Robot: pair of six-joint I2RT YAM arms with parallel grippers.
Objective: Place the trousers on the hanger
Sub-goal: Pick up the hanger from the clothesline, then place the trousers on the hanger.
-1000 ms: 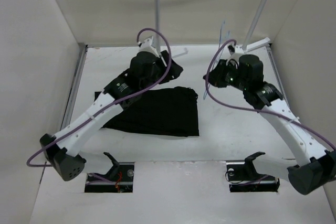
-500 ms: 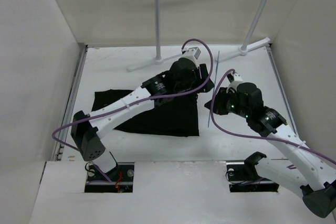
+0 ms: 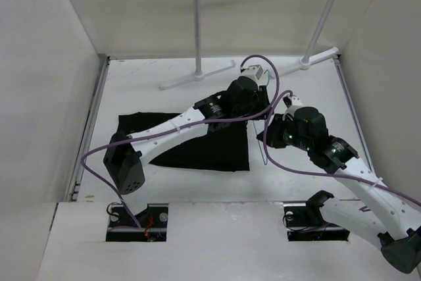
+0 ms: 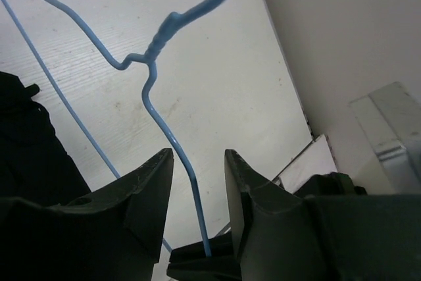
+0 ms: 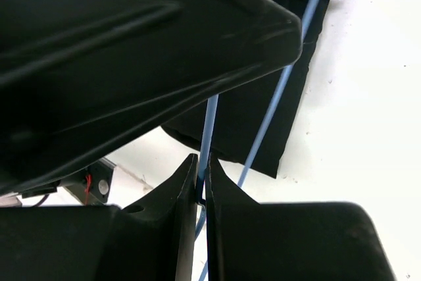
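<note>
The black trousers (image 3: 204, 146) lie flat on the white table; they also show in the left wrist view (image 4: 26, 143) and the right wrist view (image 5: 263, 97). The pale-blue wire hanger (image 3: 262, 151) stands nearly upright just right of the trousers. My right gripper (image 3: 268, 126) (image 5: 202, 179) is shut on one wire of the hanger (image 5: 210, 123). My left gripper (image 3: 260, 108) (image 4: 197, 166) is open, its jaws on either side of the hanger's shoulder wire (image 4: 161, 123) just below the twisted neck, close above the right gripper. The hook's tip runs out of view.
The white garment rack (image 3: 197, 24) stands at the back, its feet on the table (image 3: 197, 77). White walls enclose the table on three sides. The left arm lies across the trousers. Two black mounts (image 3: 141, 205) sit at the near edge.
My left gripper came down from high above the trousers and swung right to the hanger. My right gripper carried the hanger from the back towards the middle, beside the trousers.
</note>
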